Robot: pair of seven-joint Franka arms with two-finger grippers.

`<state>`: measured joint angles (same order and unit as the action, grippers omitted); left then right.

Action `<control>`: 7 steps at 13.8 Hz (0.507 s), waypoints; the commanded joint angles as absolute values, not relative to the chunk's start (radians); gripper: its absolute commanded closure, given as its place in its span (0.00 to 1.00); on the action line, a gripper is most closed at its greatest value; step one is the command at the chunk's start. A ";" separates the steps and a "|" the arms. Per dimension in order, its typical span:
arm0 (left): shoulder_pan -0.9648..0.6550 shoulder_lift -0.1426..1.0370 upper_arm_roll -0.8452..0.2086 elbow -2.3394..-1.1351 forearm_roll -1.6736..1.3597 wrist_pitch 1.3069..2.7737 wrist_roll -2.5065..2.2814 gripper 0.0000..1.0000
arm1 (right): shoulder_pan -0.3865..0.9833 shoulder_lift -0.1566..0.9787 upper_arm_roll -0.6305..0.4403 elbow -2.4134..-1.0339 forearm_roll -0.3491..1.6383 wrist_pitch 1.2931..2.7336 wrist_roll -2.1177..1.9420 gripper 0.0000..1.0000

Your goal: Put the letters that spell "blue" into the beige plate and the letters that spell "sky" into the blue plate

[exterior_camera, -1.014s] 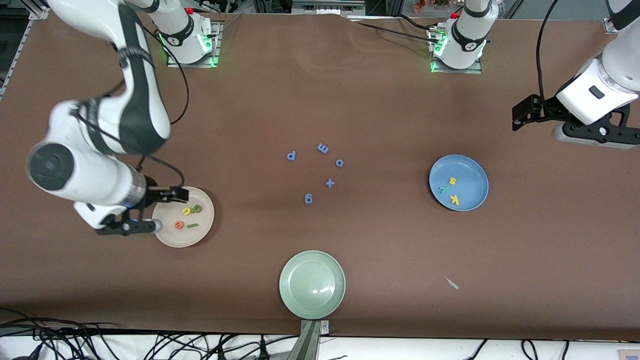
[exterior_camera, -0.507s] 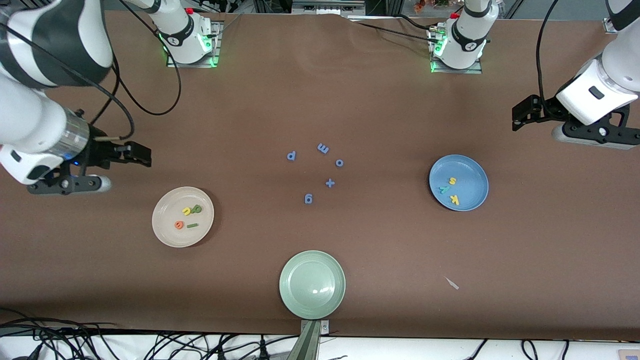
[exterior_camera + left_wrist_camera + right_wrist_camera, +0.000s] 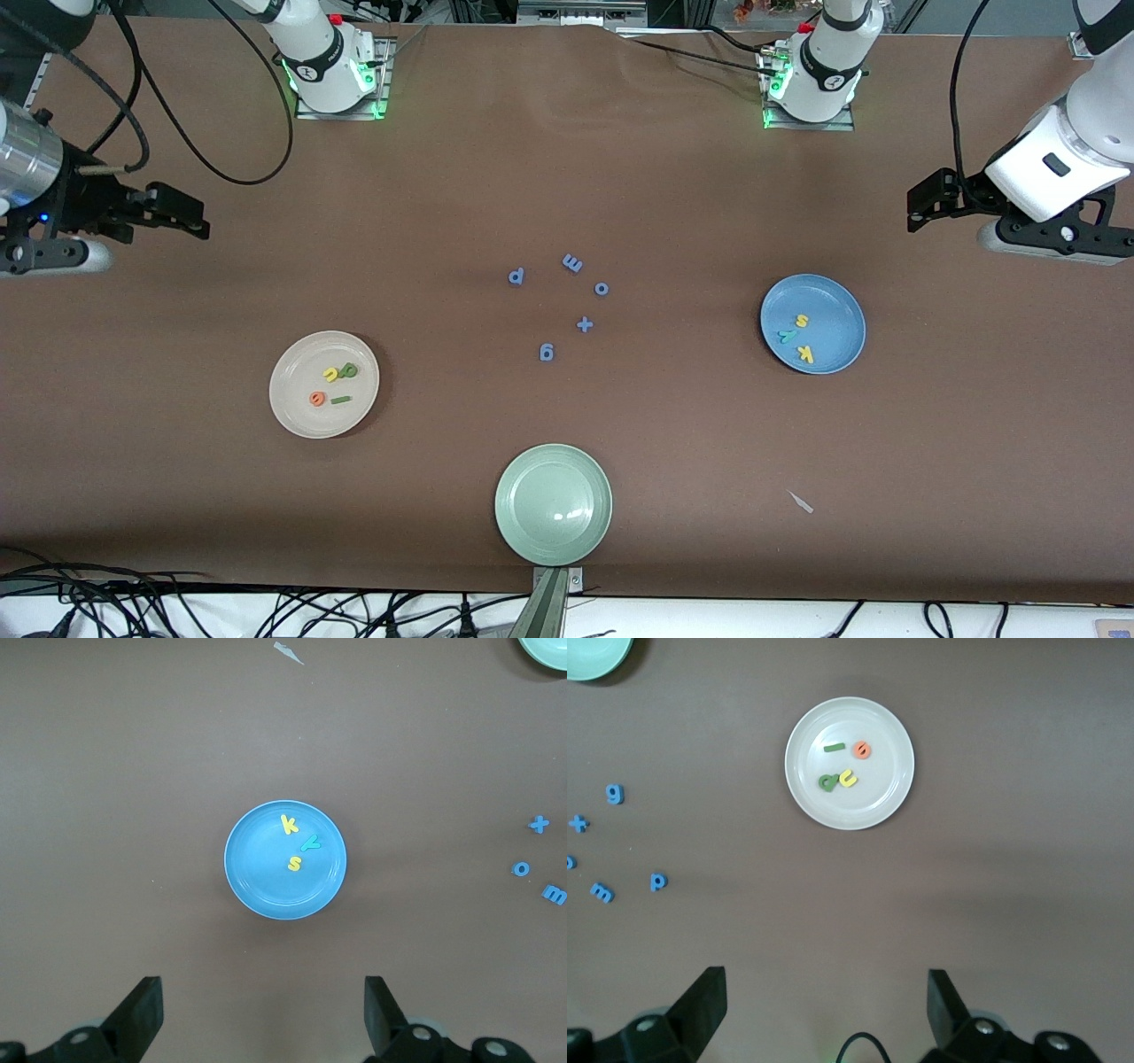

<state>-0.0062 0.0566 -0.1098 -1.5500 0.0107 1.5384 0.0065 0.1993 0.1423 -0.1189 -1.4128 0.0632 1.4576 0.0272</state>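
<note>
The beige plate (image 3: 297,365) lies toward the right arm's end of the table and holds the green b (image 3: 349,370), yellow u (image 3: 331,374), orange e (image 3: 316,399) and green l (image 3: 341,400). The blue plate (image 3: 840,308) lies toward the left arm's end, with the yellow s (image 3: 802,321), teal y (image 3: 785,336) and yellow k (image 3: 804,354) in it. My right gripper (image 3: 182,213) hangs open and empty over bare table, well clear of the beige plate (image 3: 868,804). My left gripper (image 3: 921,202) waits open and empty over bare table, apart from the blue plate (image 3: 257,870).
A pale green plate (image 3: 532,478) with nothing in it sits nearest the front camera. Several all-blue letters (image 3: 572,262) lie scattered mid-table between the two filled plates. A small white scrap (image 3: 801,501) lies near the front edge. Cables run along that edge.
My right arm has lifted off the beige plate's rim and swung away toward its end of the table, still open. The letters and plates stay put. The left arm has not moved.
</note>
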 commanded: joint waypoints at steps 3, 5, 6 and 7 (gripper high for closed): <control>0.002 0.069 -0.110 -1.520 -0.005 1.516 0.029 0.00 | 0.179 0.101 -0.087 -1.460 0.015 1.460 -0.020 0.00; 0.002 0.069 -0.110 -1.520 -0.005 1.516 0.029 0.00 | 0.183 0.104 -0.086 -1.450 0.009 1.459 -0.021 0.00; 0.002 0.069 -0.110 -1.520 -0.005 1.516 0.029 0.00 | 0.184 0.106 -0.086 -1.439 0.015 1.459 -0.020 0.00; 0.002 0.069 -0.110 -1.520 -0.005 1.516 0.029 0.00 | 0.184 0.107 -0.086 -1.437 0.017 1.459 -0.018 0.00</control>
